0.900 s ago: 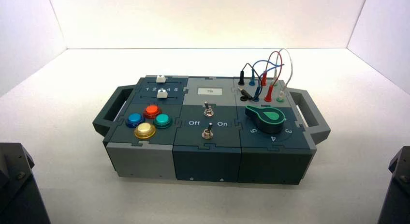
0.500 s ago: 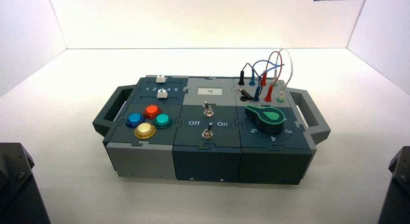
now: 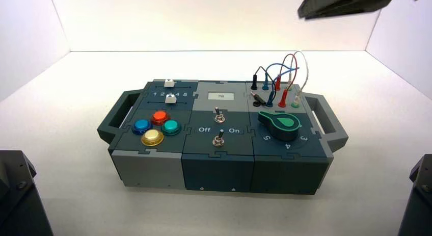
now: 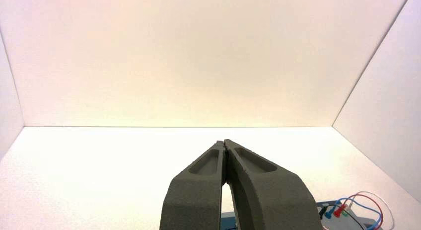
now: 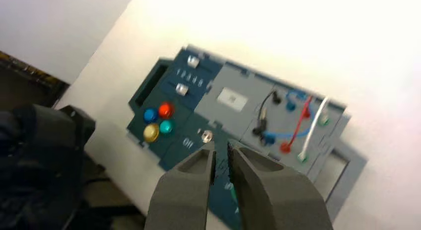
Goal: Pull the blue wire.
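Observation:
The blue wire (image 3: 278, 66) arches over the box's far right corner, with a blue plug (image 3: 265, 85) in the back row and another (image 3: 270, 98) in the front row. It also shows in the right wrist view (image 5: 298, 133) and, at the edge, in the left wrist view (image 4: 368, 210). My right gripper (image 3: 301, 12) hangs high above the box's far right part, well clear of the wires. In its own view (image 5: 221, 144) its jaws stand a narrow gap apart and hold nothing. My left gripper (image 4: 225, 142) is shut, empty, and parked away from the box.
Black (image 3: 260, 69), red (image 3: 290, 60) and white (image 3: 304, 68) leads cross the blue one. A green knob (image 3: 281, 122), two toggle switches (image 3: 218, 114), four coloured buttons (image 3: 155, 126), two sliders (image 3: 170, 90) and a small display (image 3: 220, 96) are on the box. The arm bases (image 3: 15, 195) stand at the near corners.
The right gripper has come into the top of the high view and moved left and lower over the box's far right side. The box and the left arm have not moved.

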Tool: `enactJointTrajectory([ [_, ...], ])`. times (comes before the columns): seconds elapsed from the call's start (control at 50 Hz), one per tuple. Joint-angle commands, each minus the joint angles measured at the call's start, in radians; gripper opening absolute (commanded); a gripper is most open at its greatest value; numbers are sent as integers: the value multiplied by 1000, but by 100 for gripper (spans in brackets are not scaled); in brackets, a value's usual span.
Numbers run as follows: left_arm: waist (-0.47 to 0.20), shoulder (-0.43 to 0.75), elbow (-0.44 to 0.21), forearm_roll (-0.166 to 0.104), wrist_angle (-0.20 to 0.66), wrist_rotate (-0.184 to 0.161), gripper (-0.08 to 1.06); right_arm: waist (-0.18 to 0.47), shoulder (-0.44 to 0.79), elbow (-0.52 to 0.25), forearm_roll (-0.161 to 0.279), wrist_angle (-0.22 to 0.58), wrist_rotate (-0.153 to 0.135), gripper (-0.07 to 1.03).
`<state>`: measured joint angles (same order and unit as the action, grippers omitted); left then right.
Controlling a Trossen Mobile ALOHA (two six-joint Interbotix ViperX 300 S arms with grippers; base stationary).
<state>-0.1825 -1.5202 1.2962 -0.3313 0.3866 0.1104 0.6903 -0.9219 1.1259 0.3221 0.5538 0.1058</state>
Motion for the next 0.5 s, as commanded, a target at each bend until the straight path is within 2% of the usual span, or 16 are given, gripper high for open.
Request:
enactJointTrajectory([
  [0.02, 5, 11, -15, -3, -11, -3, -3, 2, 44, -38, 41, 11, 3, 17],
  [0.08, 5, -3, -14, -3, -11, -3, -3, 0, 75, -38, 72, 17, 9, 22],
  [0.14, 6, -14, -14, -3, -12, -3, -3, -2, 110, -35, 123, 25, 17, 33],
  [0.26, 6, -20, -14, -3, -12, -3, -3, -2, 172, -31, 195, 28, 14, 35],
  [0.5, 5, -11, -14, -3, -14, -3, -3, -14, 229, -28, 196, 21, 14, 35],
])
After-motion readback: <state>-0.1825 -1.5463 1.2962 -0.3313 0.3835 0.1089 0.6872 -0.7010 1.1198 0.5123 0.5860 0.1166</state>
